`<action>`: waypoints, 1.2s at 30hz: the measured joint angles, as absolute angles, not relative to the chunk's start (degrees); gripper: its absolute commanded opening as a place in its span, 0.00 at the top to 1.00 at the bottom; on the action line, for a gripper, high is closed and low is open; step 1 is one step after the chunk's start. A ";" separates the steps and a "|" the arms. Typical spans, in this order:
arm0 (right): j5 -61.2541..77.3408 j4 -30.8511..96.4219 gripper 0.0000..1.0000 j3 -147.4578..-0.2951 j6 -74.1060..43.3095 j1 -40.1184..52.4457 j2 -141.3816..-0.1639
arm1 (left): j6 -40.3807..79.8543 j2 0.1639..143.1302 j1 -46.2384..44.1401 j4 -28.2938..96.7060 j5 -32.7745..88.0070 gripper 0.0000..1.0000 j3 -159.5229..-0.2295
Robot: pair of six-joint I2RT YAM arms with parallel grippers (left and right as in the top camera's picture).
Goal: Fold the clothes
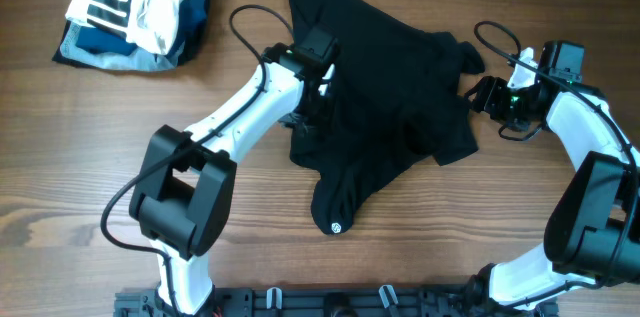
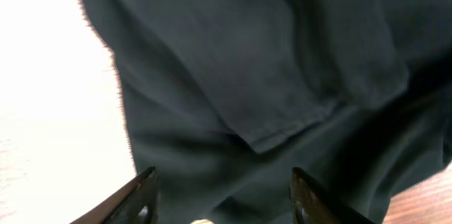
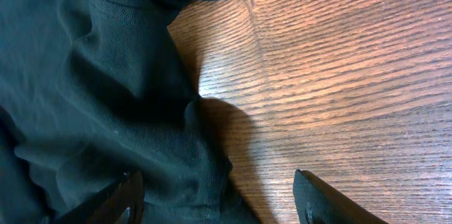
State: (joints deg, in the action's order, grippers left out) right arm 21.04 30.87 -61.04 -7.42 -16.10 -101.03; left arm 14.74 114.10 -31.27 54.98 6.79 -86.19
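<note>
The black garment (image 1: 385, 77) lies crumpled on the wooden table, with its small light logo (image 1: 337, 225) at the near tip. My left gripper (image 1: 312, 107) is open and hovers over the garment's left edge; its wrist view shows black fabric (image 2: 268, 75) between the spread fingers (image 2: 222, 192). My right gripper (image 1: 482, 95) is open at the garment's right edge. In its wrist view one finger is over the cloth (image 3: 99, 90) and the other over bare wood (image 3: 219, 196).
A stack of striped black-and-white, white and blue garments (image 1: 135, 7) sits at the far left corner. Black cables loop above the left arm (image 1: 245, 22) and by the right arm (image 1: 495, 37). Bare wood table (image 1: 80, 157) surrounds the garment.
</note>
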 measured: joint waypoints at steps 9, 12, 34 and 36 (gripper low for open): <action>21.06 30.89 0.32 -61.04 -7.42 -16.10 -101.03 | 2.79 114.08 -35.68 46.98 6.31 0.36 -80.20; 21.10 30.89 0.32 -61.04 -7.42 -16.10 -101.03 | 1.74 114.08 -35.62 43.75 4.47 0.36 -79.20; 21.23 31.09 0.32 -61.04 -7.42 -16.10 -101.03 | -2.33 114.08 -35.75 39.88 4.10 0.59 -77.30; 21.19 31.09 0.32 -61.04 -7.42 -16.10 -101.03 | -2.79 114.10 -35.97 39.57 4.08 0.64 -77.30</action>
